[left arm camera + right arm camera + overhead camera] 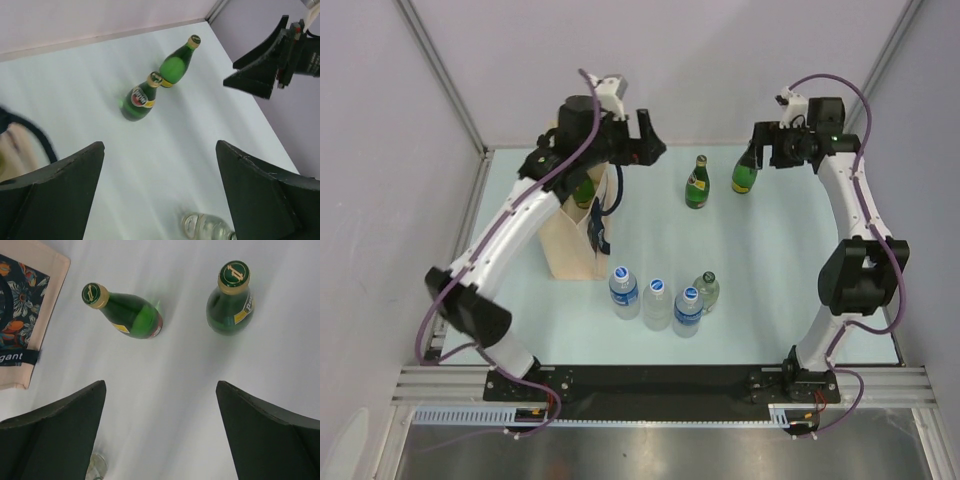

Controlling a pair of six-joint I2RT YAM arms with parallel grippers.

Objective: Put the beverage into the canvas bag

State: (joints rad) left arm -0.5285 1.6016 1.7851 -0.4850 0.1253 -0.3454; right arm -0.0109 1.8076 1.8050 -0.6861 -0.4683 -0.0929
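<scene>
1. Standing on the left of the table (770, 270), the canvas bag (567, 250) is partly covered by the left arm (510, 235); a green shape (583, 192) at its mouth is too hidden to identify.
2. Left gripper (160, 145): jaws spread wide, nothing between.
3. Right gripper (160, 385): jaws spread, empty, above two green bottles (131, 315).

Left arm (515, 225) and right arm (855, 200): white links, black joints and bases. Purple cables (432, 315) loop along both. Fingers (55, 200) black, matte, wedge-shaped. Small green light (833, 138) near right wrist. Pale camera block (612, 92) on left wrist.
</scene>
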